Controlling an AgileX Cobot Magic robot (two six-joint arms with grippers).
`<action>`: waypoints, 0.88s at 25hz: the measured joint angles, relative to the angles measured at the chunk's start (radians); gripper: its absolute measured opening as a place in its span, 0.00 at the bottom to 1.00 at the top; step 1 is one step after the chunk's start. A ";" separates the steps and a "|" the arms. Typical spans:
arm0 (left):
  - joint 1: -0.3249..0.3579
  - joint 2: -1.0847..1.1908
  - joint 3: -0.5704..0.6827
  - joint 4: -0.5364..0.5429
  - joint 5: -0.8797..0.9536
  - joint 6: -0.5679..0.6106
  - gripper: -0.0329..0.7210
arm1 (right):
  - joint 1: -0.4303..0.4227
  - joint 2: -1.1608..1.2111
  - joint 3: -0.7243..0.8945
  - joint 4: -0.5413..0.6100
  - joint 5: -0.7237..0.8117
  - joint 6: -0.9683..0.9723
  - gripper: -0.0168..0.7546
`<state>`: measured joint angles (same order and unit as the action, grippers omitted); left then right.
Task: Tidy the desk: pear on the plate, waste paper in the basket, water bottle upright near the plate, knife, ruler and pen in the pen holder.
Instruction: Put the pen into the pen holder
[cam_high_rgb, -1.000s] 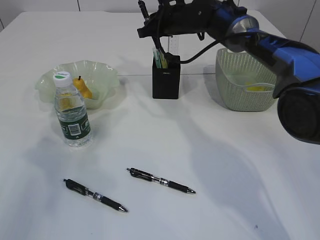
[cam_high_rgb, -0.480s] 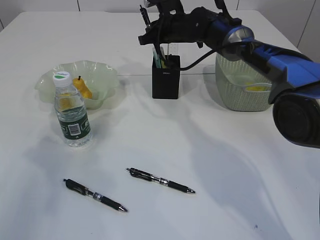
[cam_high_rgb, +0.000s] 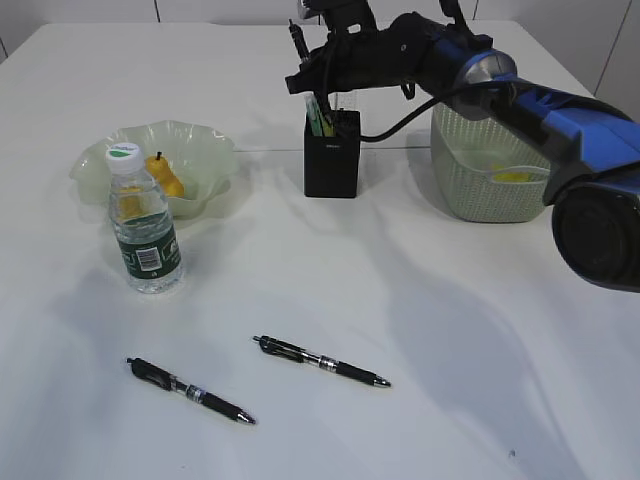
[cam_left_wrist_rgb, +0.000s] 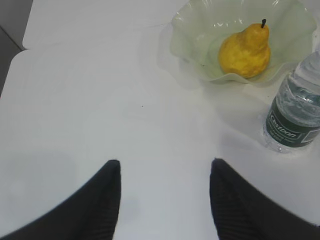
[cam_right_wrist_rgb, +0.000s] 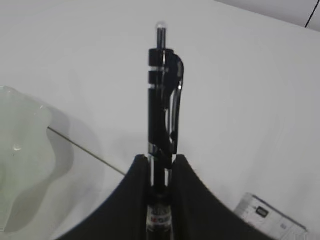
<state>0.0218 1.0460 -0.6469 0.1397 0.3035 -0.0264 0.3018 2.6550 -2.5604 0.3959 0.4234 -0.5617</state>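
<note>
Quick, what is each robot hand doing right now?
Left hand: open, holding nothing.
Right hand: closed on a black pen.

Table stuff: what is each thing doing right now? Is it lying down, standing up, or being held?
pear: in the plate
water bottle: upright beside the plate
two pens: lying on the desk
third pen: held upright in the right pincer
left pincer: open, empty
pen holder: upright

Hovering over bare white desk (cam_left_wrist_rgb: 100, 100) — left gripper (cam_left_wrist_rgb: 165, 170), jaws apart, nothing between them. Up at right, pear (cam_left_wrist_rgb: 245, 47) lying in the ruffled green plate (cam_left_wrist_rgb: 190, 30), stem up. Just beside the plate, water bottle (cam_left_wrist_rgb: 295, 117) — apparently upright, cap cut off by frame edge.
</note>
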 joint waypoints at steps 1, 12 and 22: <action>0.000 0.000 0.000 0.000 0.000 0.000 0.58 | -0.002 0.000 0.000 0.000 0.015 0.003 0.12; 0.000 0.000 0.000 0.000 -0.003 0.000 0.58 | -0.002 0.000 0.000 0.000 0.087 0.012 0.12; 0.000 0.000 0.000 0.000 -0.006 0.000 0.58 | -0.006 0.000 0.000 0.000 0.049 0.014 0.12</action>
<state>0.0218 1.0460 -0.6469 0.1397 0.2972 -0.0264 0.2963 2.6550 -2.5604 0.3959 0.4724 -0.5479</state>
